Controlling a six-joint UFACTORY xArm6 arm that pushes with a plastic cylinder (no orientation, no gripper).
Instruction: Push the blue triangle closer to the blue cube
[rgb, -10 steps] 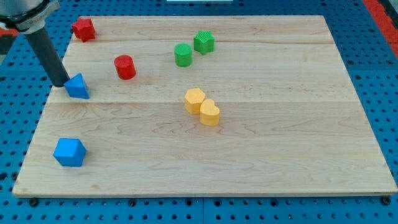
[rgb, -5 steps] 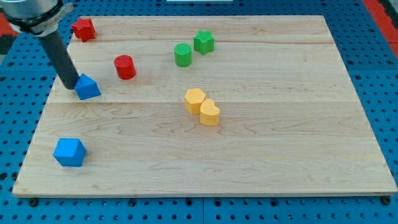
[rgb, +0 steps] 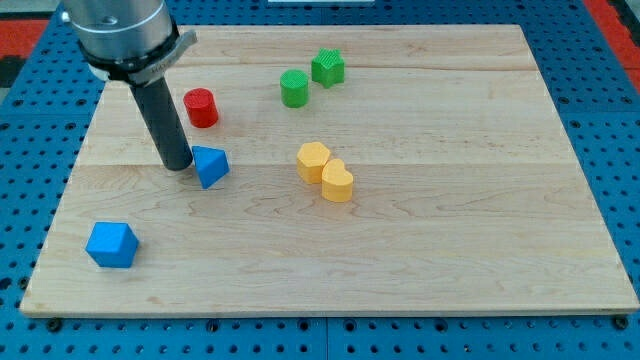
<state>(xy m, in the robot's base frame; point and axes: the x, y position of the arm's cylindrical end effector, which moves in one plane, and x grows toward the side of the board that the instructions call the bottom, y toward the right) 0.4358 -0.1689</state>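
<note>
The blue triangle (rgb: 210, 165) lies on the wooden board (rgb: 420, 250), left of centre. My tip (rgb: 178, 165) stands right against its left side. The blue cube (rgb: 111, 245) sits near the board's bottom left corner, well below and to the left of the triangle. The dark rod rises from the tip toward the view's top left.
A red cylinder (rgb: 201, 107) stands just above the triangle. Two green blocks (rgb: 294, 88) (rgb: 327, 67) sit at the top centre. Two yellow blocks (rgb: 313, 161) (rgb: 338, 183) touch each other at the middle. The red block at the top left is hidden behind the arm.
My tip has moved right and slightly down, pushing the blue triangle to the right along the board, farther from the left edge. The other blocks have not moved.
</note>
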